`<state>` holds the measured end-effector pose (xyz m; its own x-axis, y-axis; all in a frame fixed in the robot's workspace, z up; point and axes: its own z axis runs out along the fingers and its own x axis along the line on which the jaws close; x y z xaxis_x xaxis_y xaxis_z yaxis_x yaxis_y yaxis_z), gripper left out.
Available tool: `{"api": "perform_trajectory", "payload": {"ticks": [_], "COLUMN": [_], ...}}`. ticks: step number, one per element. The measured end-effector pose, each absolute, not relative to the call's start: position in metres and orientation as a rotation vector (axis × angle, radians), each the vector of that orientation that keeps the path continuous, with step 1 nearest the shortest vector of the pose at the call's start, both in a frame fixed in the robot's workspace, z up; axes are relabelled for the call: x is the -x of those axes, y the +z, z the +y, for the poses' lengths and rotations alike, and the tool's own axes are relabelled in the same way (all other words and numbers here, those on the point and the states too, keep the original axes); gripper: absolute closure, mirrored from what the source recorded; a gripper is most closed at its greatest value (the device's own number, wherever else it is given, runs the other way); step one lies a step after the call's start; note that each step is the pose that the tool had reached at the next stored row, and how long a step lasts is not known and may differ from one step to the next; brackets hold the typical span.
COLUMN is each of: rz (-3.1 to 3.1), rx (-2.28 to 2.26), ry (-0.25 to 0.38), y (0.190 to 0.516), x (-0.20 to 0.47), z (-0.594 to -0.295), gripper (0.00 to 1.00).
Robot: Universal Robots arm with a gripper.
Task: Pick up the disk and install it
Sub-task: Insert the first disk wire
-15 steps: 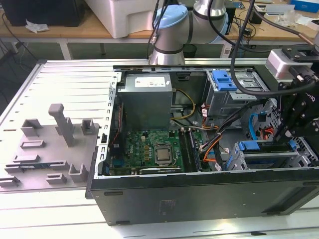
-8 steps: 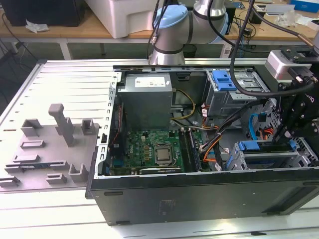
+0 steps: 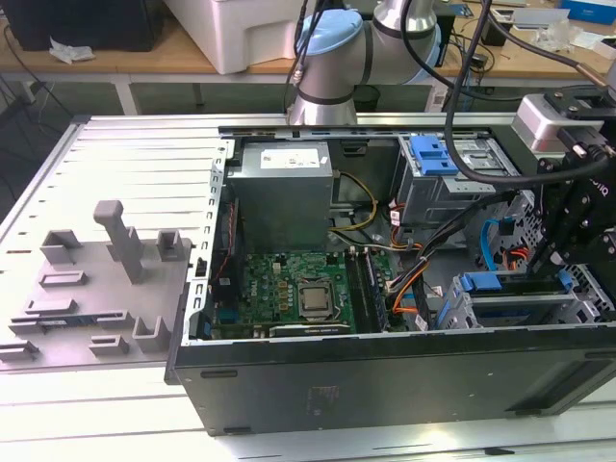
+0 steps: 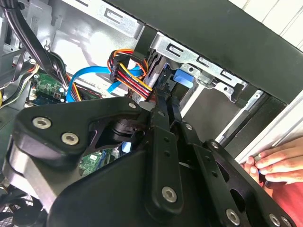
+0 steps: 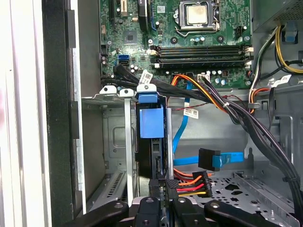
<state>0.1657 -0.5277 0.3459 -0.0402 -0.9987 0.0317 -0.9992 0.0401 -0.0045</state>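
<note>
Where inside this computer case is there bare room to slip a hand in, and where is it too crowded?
Free: the empty bay between the case's side wall and the blue-fronted disk in the first wrist view. Also open: above the motherboard in the exterior view. Crowded: the cable bundle beside the disk, and the drive cage under the gripper.

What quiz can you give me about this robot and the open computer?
1. True or false: the computer case is shut, hiding its motherboard.
2. The disk stands in the drive cage. Its plastic bracket is: A red, B blue, C green?
3. In the second wrist view, what rests by the case's edge?
Key: 1 false; 2 B; 3 a person's hand.
</note>
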Motion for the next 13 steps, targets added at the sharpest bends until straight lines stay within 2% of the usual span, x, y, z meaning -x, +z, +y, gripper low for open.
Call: {"api": "perform_trajectory", "payload": {"ticks": [13], "rz": [-2.251], "rx": [-2.163], "ry": [0.039], "y": [0.3440], "x": [-0.1657], "z": [-0.5294], "gripper": [0.84]}}
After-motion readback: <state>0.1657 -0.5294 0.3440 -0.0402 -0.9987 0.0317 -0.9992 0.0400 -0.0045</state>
